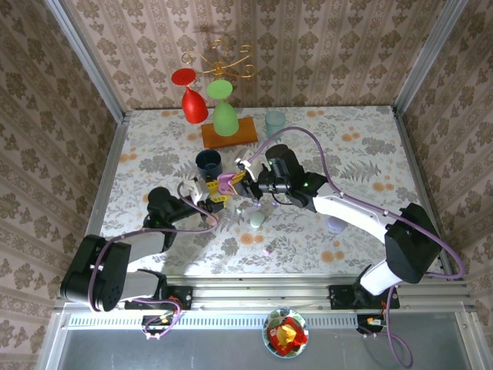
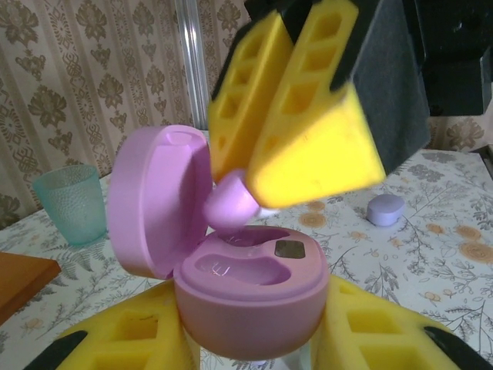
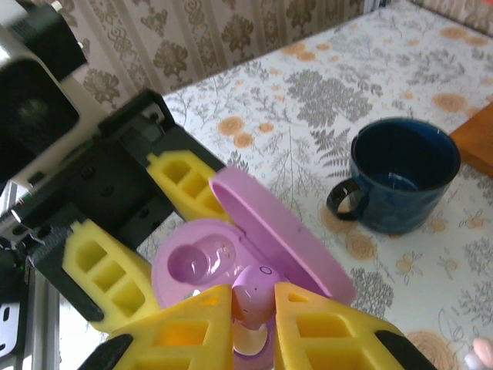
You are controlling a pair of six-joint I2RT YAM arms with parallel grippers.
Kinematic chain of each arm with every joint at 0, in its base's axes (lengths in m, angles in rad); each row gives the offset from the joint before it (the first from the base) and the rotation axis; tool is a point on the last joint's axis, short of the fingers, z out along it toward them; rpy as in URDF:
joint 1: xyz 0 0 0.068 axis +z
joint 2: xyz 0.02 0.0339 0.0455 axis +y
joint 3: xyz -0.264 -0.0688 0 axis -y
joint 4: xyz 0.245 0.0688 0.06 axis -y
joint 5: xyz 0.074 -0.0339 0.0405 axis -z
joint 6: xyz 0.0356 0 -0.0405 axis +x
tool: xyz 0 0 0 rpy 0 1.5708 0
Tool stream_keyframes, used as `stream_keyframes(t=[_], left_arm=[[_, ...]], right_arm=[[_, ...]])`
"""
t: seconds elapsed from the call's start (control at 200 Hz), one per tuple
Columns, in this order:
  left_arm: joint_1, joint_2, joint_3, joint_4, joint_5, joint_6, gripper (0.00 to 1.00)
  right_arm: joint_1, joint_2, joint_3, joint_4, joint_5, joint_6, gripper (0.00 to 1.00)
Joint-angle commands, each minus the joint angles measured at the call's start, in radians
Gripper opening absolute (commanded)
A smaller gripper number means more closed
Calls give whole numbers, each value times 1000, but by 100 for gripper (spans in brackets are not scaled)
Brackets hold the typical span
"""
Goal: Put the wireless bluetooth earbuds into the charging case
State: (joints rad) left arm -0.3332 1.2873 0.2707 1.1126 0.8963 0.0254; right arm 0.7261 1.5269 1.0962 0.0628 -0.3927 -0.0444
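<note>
My left gripper (image 2: 254, 339) is clamped on the base of the pink charging case (image 2: 254, 297), one yellow finger on each side, and the lid stands hinged open. My right gripper (image 3: 254, 339) is pinched tight on a lilac earbud (image 3: 254, 289). The bud hangs just over the case's wells, close beside the raised lid; I cannot tell whether it touches the case. A dark blue mug (image 3: 400, 173) stands on the flowered table (image 3: 308, 92) beyond.

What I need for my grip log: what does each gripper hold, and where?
Left gripper clamps the open case by the sides of its base. Right gripper pinches an earbud by its sides, over the case.
</note>
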Motion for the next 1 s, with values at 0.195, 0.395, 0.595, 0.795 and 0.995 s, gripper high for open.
stream_keyframes(t=[0.195,0.395,0.595,0.795,0.995], left_arm=[[8,30,19,114,42,-88,27],[14,36,24,130,28,-135,27],[14,50,34,157,19,-183,26],[16,49,33,158,5,-192,26],[16,44,37,159,-1,-217,26]], right_arm=[[-5,1,-18,105,-3,28,19],[-9,1,-31,105,5,24,19],[-10,7,-36,111,5,32,20],[-10,20,-30,118,-5,41,22],[-10,32,-36,129,-5,55,31]])
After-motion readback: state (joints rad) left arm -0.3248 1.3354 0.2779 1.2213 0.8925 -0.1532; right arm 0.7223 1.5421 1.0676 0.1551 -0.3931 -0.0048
